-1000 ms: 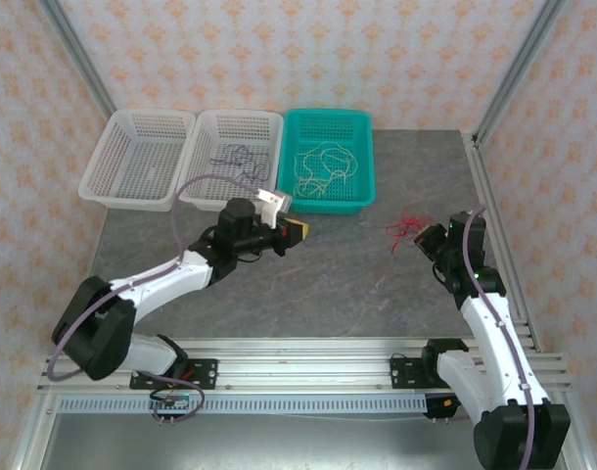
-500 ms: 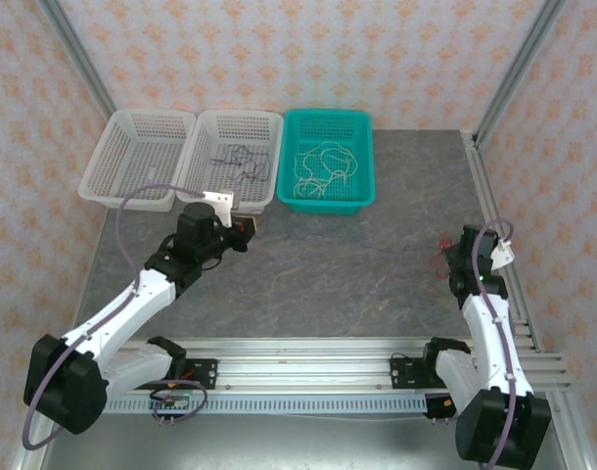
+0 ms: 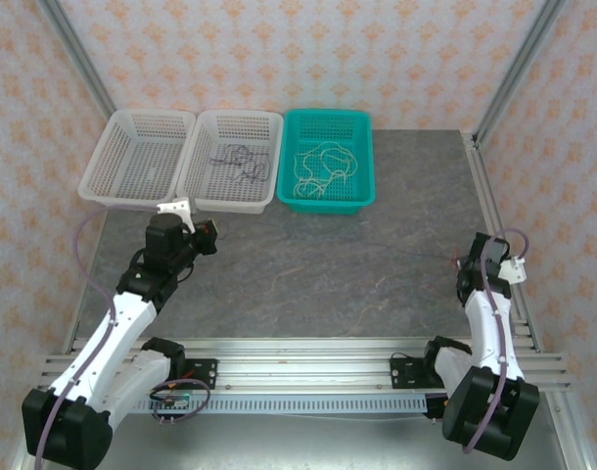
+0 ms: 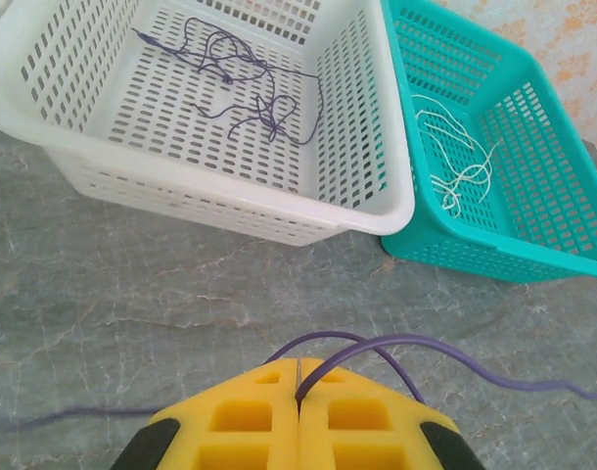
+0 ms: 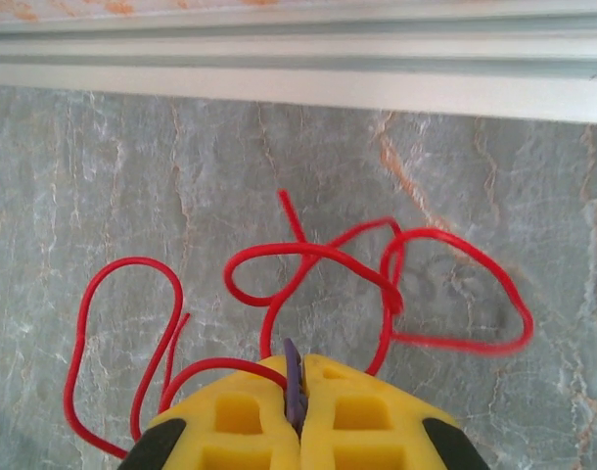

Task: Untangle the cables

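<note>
Right wrist: red cable [image 5: 390, 292] (thin, looping) on marbled table [image 5: 103, 166].

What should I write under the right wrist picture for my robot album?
The right gripper pinches a purple wire, with a red wire curling across the grey table beyond.

Floral wallpaper [image 3: 279, 49], grey marble tabletop [image 3: 328, 299]

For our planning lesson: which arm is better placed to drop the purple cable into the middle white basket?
Likely left. The left gripper pinches the purple cable just before the white basket; the right gripper, also pinching it, sits far off among red cable loops.
</note>
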{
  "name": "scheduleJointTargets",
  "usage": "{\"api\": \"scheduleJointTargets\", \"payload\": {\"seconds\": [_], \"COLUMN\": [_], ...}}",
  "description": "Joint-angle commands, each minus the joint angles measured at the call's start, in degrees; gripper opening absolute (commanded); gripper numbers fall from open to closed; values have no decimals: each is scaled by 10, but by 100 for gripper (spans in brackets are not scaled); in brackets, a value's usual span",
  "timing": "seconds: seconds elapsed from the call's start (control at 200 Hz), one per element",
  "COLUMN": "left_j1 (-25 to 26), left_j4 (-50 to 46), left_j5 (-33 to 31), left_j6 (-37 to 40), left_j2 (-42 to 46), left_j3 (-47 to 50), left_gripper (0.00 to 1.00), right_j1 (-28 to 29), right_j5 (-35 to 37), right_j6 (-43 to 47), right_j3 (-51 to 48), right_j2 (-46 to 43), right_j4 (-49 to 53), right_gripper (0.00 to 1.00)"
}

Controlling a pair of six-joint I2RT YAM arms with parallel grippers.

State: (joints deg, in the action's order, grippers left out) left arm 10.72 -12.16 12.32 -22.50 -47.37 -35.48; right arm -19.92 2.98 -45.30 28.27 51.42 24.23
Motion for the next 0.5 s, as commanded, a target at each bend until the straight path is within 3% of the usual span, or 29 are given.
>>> {"api": "scheduleJointTargets", "payload": {"seconds": [0.0, 0.19, 0.36, 0.405, 0.495], "left_j1": [-5, -61, -146, -152, -152], "left_j4": [-47, -104, -105, -99, -46], "left_j5": [-56, -105, -36, -20, 58], "left_j6": [-20, -58, -109, -111, -107], "left_j2": [16, 29, 57, 65, 78], "left_j3": [0, -3, 13, 13, 21], "left_gripper": [0, 0, 0, 0, 0], "right_j1": [-4, -40, -53, -53, -46], "right_j5": [-3, 14, -23, -65, -237], "right_j6": [-20, -30, -42, -34, -32], "right_j3": [-7, 2, -9, -17, -52], "right_j2": [18, 22, 23, 25, 38], "right_j4": [-19, -6, -49, -87, -235], "right_gripper": [0, 0, 0, 0, 0]}}
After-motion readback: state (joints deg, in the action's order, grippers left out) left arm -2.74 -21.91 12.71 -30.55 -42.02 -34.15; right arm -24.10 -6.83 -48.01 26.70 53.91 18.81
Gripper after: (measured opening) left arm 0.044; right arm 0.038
